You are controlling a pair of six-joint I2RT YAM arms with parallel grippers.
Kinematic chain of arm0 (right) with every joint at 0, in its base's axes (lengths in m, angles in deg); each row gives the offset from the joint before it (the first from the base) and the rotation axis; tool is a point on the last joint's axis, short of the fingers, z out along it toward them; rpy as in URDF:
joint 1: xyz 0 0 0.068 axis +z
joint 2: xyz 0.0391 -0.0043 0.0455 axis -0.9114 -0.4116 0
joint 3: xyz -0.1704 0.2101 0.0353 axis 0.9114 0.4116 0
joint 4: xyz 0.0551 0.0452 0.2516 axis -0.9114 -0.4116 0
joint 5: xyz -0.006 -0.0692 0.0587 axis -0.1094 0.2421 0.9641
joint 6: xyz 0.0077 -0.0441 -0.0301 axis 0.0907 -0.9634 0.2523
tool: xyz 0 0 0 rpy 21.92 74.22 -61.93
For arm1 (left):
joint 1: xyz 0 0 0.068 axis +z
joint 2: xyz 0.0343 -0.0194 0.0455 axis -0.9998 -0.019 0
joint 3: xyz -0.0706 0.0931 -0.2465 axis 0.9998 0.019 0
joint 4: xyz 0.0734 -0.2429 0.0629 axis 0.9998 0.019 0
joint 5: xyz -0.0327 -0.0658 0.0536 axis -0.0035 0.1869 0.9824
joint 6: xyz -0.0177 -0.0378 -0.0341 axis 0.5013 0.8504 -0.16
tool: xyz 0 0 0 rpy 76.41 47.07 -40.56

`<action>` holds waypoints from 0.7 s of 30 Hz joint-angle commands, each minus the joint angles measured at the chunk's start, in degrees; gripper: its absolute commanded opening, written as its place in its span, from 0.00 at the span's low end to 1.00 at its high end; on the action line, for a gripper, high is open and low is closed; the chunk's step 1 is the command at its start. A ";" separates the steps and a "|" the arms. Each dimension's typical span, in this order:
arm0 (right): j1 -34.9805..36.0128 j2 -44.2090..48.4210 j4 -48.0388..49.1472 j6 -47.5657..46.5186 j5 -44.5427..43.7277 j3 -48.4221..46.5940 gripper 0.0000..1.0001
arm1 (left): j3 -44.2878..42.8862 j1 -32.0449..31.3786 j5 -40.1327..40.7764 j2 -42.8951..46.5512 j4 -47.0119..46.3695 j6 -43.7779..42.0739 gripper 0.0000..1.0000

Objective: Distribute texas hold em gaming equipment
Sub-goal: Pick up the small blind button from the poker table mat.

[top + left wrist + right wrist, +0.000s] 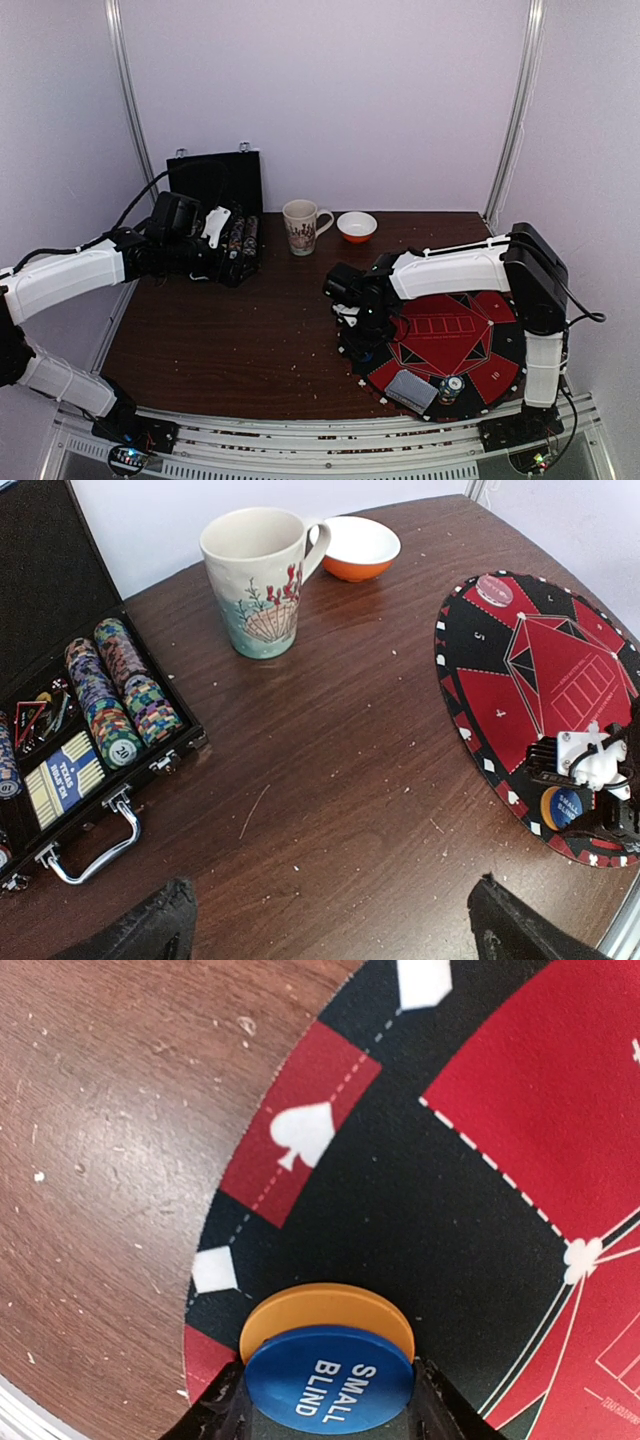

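A blue button disc (330,1378) marked SMALL BLIND lies on top of an orange button disc (325,1308) at the left rim of the round red-and-black mat (400,1180). My right gripper (330,1405) has a finger pressed on each side of the blue disc, low over the mat (450,340). A grey-backed stack of cards (412,390) and a stack of chips lie on the mat's near part. Rows of striped chips (110,690) fill the open black case (60,590). My left gripper (330,940) hangs open by the case (215,190), nothing between its fingers.
A patterned mug (262,580) and a small orange bowl (360,545) stand at the back of the brown table (330,780). The case's metal handle (95,845) sticks out toward its front. A pale round chip (495,588) sits on the mat's far edge.
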 commanded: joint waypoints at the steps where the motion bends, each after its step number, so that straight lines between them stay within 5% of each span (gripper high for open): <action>1: -0.20 1.33 -4.40 -0.16 -1.59 -0.06 0.40 | -0.43 -0.38 -0.73 1.25 -3.00 -0.61 0.98; 21: -2.83 7.82 -6.18 -1.32 0.04 0.14 0.36 | -1.06 -0.36 -1.08 1.19 -3.06 -1.20 0.98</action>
